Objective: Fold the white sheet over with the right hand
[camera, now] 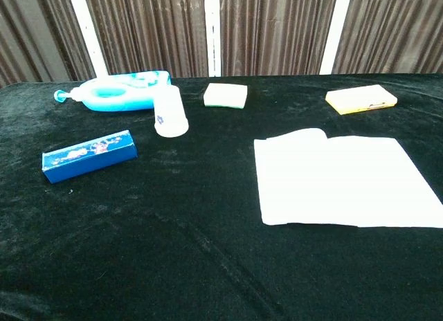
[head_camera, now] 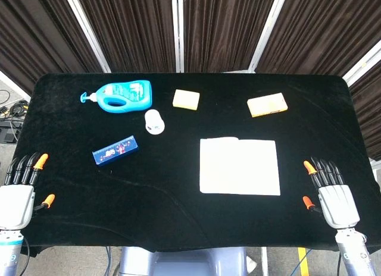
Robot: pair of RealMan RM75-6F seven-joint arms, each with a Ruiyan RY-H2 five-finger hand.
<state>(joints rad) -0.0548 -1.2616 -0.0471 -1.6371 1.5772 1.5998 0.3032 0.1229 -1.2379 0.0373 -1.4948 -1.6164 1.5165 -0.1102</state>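
Observation:
The white sheet (head_camera: 239,166) lies flat on the black table, right of centre; in the chest view the white sheet (camera: 344,180) shows a slightly raised fold near its far left corner. My right hand (head_camera: 333,191) is held above the table's front right edge, fingers apart and straight, holding nothing, a short way right of the sheet. Above the front left edge my left hand (head_camera: 21,188) is held the same way, with nothing in it. Neither hand shows in the chest view.
A blue bottle (head_camera: 119,96) lies at the back left. A white cup (head_camera: 154,121) stands beside it, and a blue box (head_camera: 115,150) lies nearer. A pale yellow sponge (head_camera: 186,99) and a yellow box (head_camera: 267,104) sit at the back.

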